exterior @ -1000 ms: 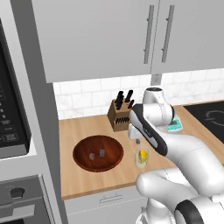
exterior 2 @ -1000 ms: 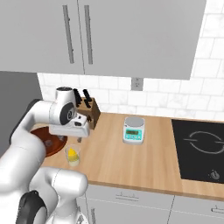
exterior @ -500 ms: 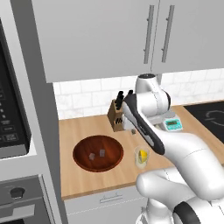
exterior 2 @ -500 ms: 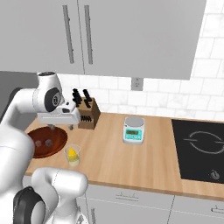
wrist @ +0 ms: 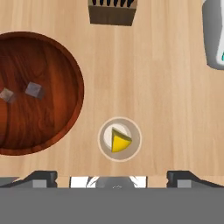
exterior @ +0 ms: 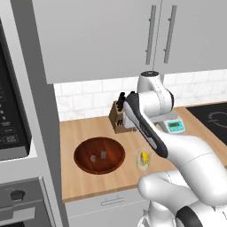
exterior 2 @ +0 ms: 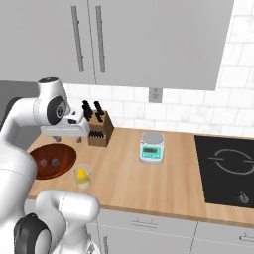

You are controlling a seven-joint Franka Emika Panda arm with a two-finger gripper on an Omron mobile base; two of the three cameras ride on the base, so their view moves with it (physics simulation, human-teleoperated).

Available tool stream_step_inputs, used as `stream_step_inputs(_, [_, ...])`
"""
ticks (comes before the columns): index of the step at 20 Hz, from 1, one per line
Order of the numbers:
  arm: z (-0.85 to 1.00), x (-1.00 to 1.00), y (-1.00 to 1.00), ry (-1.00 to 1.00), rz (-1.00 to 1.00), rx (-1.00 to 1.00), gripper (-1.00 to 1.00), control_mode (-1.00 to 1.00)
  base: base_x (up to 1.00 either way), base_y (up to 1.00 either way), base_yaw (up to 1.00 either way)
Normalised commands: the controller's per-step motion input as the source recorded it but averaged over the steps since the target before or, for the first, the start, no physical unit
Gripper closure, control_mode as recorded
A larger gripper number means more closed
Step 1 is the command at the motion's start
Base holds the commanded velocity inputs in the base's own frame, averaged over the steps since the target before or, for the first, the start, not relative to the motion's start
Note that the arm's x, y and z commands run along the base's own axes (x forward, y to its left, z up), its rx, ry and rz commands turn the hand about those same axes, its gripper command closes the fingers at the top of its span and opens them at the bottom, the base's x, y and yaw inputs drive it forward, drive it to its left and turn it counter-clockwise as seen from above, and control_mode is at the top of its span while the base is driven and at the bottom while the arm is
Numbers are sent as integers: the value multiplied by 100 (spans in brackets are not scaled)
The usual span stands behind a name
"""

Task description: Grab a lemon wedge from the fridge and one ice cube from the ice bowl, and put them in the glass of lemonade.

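— Across the left base view, what has moved?
— The arm has swung left and risen; a second ago it bent low over the glass at centre. The lemon wedge sits inside, so that half looks done.
— And the ice?
— Two cubes lie in the smooth, round wooden bowl, left of centre. One cube is my guess for the next pick.
— Right base view?
— The gripper hangs at the left, above the bowl's rim, beside the slotted knife block.
— Hand view?
— Wide-spread fingertips frame the bottom, pinching nothing. The clear glass shows its yellow wedge from above; a pale scale sits at the upper right on grained wood.
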Motion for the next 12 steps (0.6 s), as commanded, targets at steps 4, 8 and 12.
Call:
stream_step_inputs(4, [10, 0, 0, -10, 0, 1, -100, -100, 0, 0, 0])
stream_step_inputs(8, [4, 0, 0, -4, 0, 0, -100, -100, 0, 0, 0])
stream_step_inputs(12, [0, -20, 19, 0, 0, 0, -100, -100, 0, 0, 0])
